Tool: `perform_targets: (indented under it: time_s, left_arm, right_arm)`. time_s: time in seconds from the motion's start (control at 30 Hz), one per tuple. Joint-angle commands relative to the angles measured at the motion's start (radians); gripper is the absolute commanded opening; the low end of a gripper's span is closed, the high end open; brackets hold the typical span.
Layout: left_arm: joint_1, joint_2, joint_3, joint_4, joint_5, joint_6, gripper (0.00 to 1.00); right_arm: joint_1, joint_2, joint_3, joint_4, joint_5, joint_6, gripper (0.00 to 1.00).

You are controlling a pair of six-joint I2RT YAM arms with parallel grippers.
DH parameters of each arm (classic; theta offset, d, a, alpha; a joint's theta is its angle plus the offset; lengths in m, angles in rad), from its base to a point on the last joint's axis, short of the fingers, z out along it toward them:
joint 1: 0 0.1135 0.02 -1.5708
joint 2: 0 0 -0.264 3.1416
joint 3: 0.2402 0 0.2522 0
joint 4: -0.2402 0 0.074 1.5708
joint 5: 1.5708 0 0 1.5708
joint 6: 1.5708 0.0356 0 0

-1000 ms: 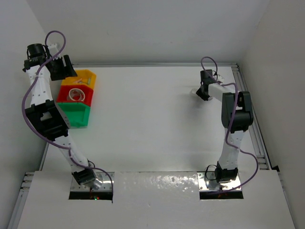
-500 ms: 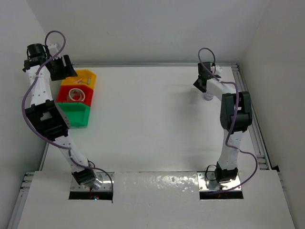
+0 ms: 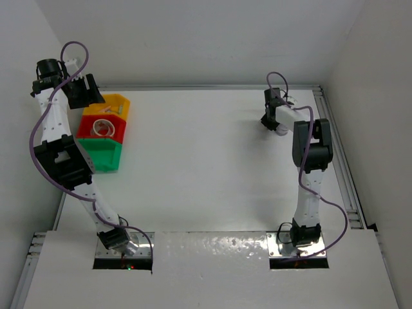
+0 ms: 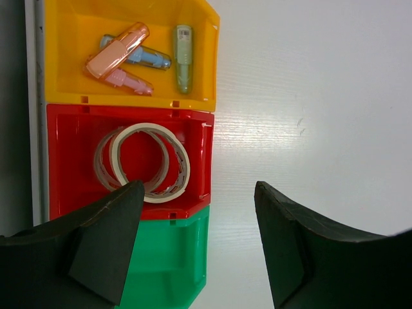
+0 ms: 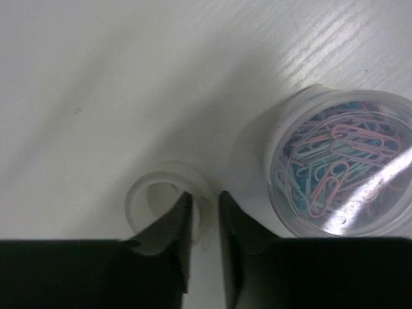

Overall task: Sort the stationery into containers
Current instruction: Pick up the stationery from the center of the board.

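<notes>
Tabletop is plain white with a faint grain, boxed in by white walls, nothing fancy. Over at the far left edge sit the bins in a row: yellow with the little capsule pieces in it, red with tan and whitish tape rings, then green. Left gripper hangs above the red and green ones, fingers spread wide with nothing between them. Right gripper is up near the far right corner, fingers nearly together and pinching the wall of a clear ring, one finger inside the loop and one outside. Can't tell if the ring is off the table. A clear tub of paper clips sits just beside it, to the right.
</notes>
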Motion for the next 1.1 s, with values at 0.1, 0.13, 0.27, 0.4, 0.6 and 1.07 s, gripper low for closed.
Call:
perform_targets:
  time_s: [0.1,0.13,0.27,0.4,0.6,1.07]
  left_arm:
    - [-0.005,-0.052,0.024,0.003,0.027,-0.008,0.67]
    - [-0.011,-0.055,0.024,0.0,0.039,-0.001,0.67]
    - [-0.098,-0.076,0.017,-0.04,0.064,0.041,0.67]
    - [-0.243,-0.099,-0.027,-0.075,0.142,0.096,0.7]
    - [-0.491,-0.106,-0.113,-0.063,0.15,0.089,0.73]
    - [-0.691,-0.069,-0.18,0.026,0.117,-0.003,0.71]
  right_arm:
    - [-0.007,-0.028,-0.038,0.028,-0.006,0.019,0.0]
    - [0.005,-0.05,-0.058,0.053,-0.003,-0.017,0.0]
    - [0.089,-0.256,-0.199,0.232,0.053,-0.172,0.0]
    - [0.277,-0.367,-0.27,0.36,0.051,-0.358,0.0]
    - [0.46,-0.338,-0.169,0.343,-0.018,-0.334,0.0]
    - [0.623,-0.32,-0.127,0.347,-0.052,-0.269,0.0]
